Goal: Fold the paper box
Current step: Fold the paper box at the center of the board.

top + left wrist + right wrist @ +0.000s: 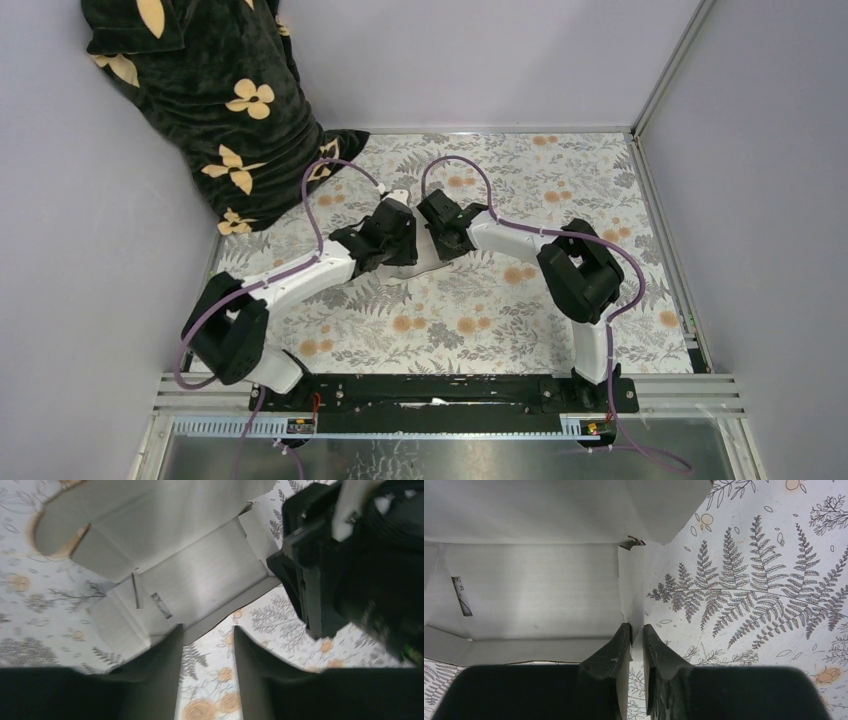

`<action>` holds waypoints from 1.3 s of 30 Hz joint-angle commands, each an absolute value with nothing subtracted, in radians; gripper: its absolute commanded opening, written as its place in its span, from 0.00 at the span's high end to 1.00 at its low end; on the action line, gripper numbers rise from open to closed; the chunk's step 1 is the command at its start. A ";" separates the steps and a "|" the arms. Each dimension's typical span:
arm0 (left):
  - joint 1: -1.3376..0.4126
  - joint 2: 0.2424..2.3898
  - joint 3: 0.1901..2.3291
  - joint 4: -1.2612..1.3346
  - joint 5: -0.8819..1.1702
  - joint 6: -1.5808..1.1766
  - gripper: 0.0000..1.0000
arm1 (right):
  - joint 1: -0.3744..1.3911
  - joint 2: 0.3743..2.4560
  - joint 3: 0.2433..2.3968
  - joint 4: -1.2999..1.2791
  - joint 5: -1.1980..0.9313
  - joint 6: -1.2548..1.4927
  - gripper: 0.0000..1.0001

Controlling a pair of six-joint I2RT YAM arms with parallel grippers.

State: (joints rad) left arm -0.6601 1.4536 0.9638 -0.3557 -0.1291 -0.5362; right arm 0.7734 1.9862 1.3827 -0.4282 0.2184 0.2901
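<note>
White cardboard fills the upper half of both wrist views: the paper box (pixel 200 575) sits at the middle of the table, partly formed, its base panel flat on the floral tablecloth (pixel 749 605) and walls lifted along at least two sides. From overhead it is almost wholly hidden under the two wrists, which meet above it, the left arm coming in from 8 o'clock and the right from 4 o'clock.

In the left wrist view the box lies at 12 o'clock from the left gripper (pixel 207 628). The base's near edge runs on a slant from 8 o'clock up to 2 o'clock, passing just beyond the fingertips. A slot shows in the panel near 10 o'clock. This gripper stands about half open, with only tablecloth in the gap; it has hold of nothing, though the left finger's tip looks level with the cardboard's edge.

The right gripper (pixel 636 626) is the one in contact. Its jaws are nearly closed on the thin side flap at the base's 3 o'clock end, the white strip running straight up between them.

My reading is that the next fold turns on this: the right arm pins the flap, and the free left jaws must move toward 12 o'clock to reach a wall.
</note>
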 commanded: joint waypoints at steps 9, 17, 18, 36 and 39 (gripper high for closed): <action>-0.658 1.665 0.948 -0.071 -0.135 -0.567 0.77 | 0.777 2.040 1.325 -0.449 0.171 0.278 0.82; -0.658 1.737 0.909 0.035 -0.195 -0.580 0.79 | 0.776 2.028 1.311 -0.419 0.139 0.284 0.80; -0.657 1.744 0.905 0.039 -0.203 -0.583 0.79 | 0.776 2.023 1.307 -0.413 0.132 0.286 0.80; -0.658 1.828 0.869 0.071 -0.145 -0.592 0.83 | 0.772 2.044 1.347 -0.356 0.150 0.297 0.70; -0.658 1.832 0.869 0.072 -0.140 -0.590 0.83 | 0.772 2.031 1.344 -0.347 0.186 0.304 0.69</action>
